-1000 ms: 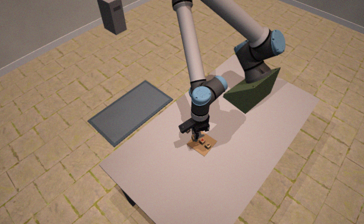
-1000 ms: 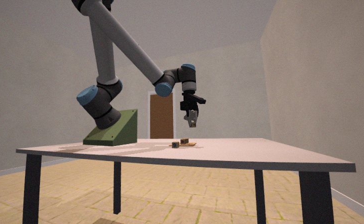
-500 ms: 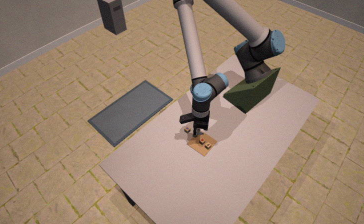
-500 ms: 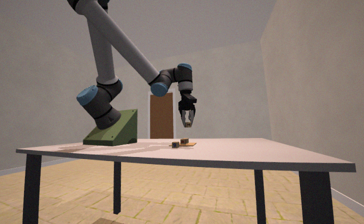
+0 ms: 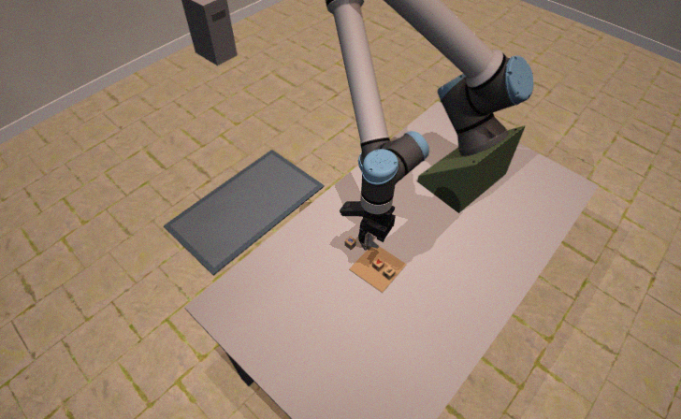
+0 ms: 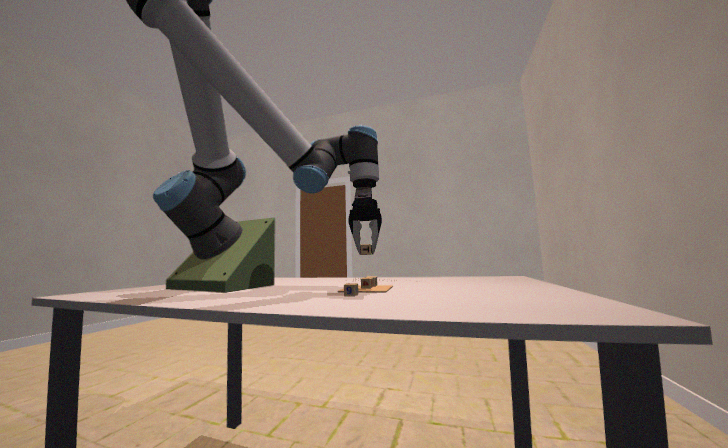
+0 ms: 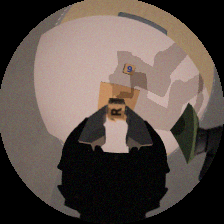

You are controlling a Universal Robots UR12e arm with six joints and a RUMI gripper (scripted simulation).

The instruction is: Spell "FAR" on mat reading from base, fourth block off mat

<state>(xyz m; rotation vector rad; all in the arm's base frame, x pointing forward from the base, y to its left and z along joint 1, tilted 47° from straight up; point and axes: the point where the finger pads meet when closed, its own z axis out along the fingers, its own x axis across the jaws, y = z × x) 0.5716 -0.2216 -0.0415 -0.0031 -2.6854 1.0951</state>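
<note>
Grey slab (image 5: 244, 208) lies on the tiled floor at left of centre in the top view, beside the table (image 5: 332, 338). Just right of it, on the table near mid-frame, a block with a blue mark (image 5: 351, 242) sits off the mat, close to its upper-left edge. The claw (image 5: 373, 240) hangs beside that block, above the mat's upper corner. The tan mat (image 5: 367, 274) lies slightly right of and below the claw, with a red-marked block (image 5: 378, 263) and a dark-marked block (image 5: 389, 271) on it, side by side; whether they touch is too small to tell. Further right and up stands the green base (image 5: 489, 171).

In the exterior view the claw (image 6: 365, 247) points straight down, well above the table (image 6: 467, 311), its jaws closed on a small block (image 6: 365, 248). Below it, the blue-marked block (image 6: 350, 289) stands left of the mat (image 6: 380, 288).

The wrist view shows the held block (image 7: 115, 111) at centre, its face reading R, pinched between the two fingers. The blue-marked block (image 7: 129, 69) lies above it in the frame.
</note>
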